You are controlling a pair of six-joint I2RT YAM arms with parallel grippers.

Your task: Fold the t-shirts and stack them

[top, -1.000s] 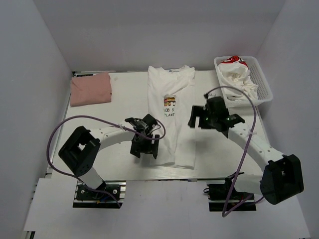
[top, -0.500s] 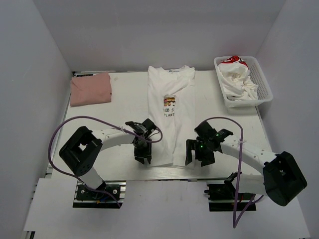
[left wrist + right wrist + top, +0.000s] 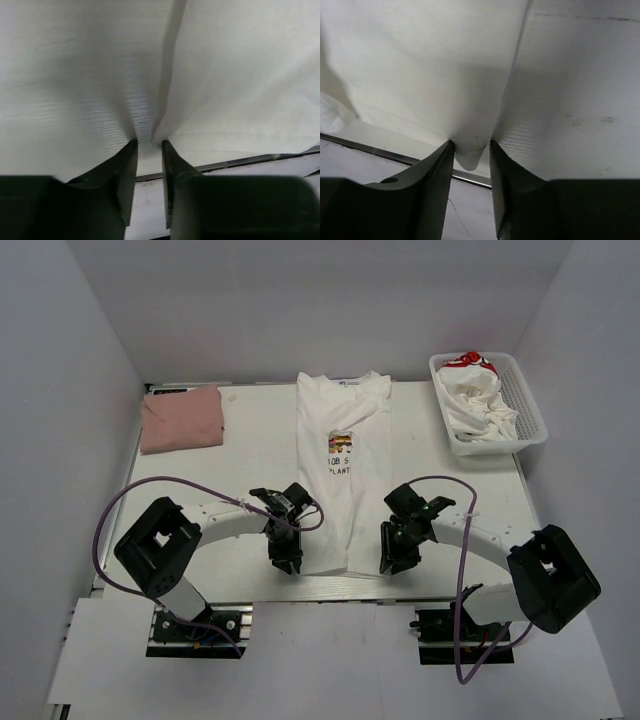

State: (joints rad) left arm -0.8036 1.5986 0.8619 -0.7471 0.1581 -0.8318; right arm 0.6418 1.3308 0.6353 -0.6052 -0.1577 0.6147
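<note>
Top external view: the printed white t-shirt (image 3: pixel 342 455) lies flat at the centre of the surface (image 3: pixel 250 450), long axis near-to-far, collar toward the far edge. The left gripper (image 3: pixel 287 563) and right gripper (image 3: pixel 391 563) are each closing on a hem corner.

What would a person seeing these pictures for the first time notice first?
The white t-shirt lying flat in the middle of the table, with the left gripper and the right gripper each closing on a near corner of its hem. Next, the folded pink t-shirt at the far left and the basket of crumpled shirts at the far right.
</note>
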